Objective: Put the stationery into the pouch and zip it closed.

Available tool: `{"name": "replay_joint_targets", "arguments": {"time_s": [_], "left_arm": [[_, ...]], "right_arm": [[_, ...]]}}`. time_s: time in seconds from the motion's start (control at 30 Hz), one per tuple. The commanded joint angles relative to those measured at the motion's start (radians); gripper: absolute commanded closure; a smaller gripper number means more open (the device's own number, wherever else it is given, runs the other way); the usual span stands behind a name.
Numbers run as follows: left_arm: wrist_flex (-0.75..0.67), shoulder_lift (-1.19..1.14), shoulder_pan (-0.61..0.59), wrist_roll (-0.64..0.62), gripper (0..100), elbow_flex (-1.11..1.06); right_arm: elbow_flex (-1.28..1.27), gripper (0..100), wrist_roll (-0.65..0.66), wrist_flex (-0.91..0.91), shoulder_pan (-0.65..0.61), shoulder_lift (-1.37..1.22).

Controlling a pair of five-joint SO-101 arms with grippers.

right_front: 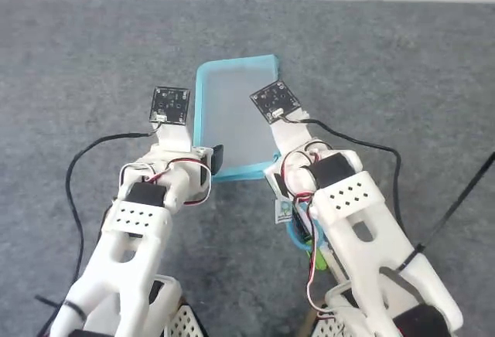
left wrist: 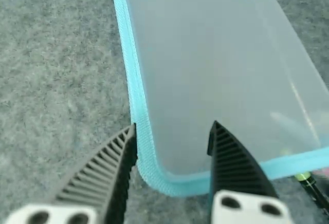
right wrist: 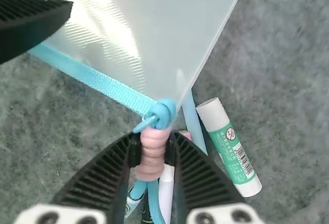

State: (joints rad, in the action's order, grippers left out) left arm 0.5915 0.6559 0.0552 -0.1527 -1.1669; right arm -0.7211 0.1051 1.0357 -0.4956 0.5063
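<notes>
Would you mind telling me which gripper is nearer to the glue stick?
The right gripper: it pinches the pink zipper pull just beside the glue stick. The left gripper straddles a corner of the pouch farther away.

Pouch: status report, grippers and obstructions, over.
Left gripper open, astride pouch corner. Right gripper shut on pink zipper pull. Glue stick outside, beside pouch.

Barcode [right wrist: 240, 159], prohibition sign [right wrist: 230, 131] on glue stick [right wrist: 226, 144]

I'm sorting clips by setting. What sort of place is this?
Likely a robotics lab bench: left arm and right arm over a grey felt-like table, with a pouch, its zip pull and a glue stick.
</notes>
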Motion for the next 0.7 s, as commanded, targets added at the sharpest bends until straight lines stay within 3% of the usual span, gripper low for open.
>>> {"name": "replay_joint_targets", "arguments": {"time_s": [0.0, 0.4, 0.67], "left_arm": [[-0.029, 0.041, 0.005, -0.008, 78, 0.007], [-0.031, 0.043, 0.005, -0.006, 78, 0.012], [-0.029, 0.043, 0.003, -0.005, 78, 0.015]], "right_arm": [[0.006, 99.1, -0.014, -0.027, -0.001, 0.021], [-0.031, 99.1, -0.020, -0.097, -0.001, 0.030], [-0.103, 99.1, -0.011, -0.059, 0.001, 0.249]]}}
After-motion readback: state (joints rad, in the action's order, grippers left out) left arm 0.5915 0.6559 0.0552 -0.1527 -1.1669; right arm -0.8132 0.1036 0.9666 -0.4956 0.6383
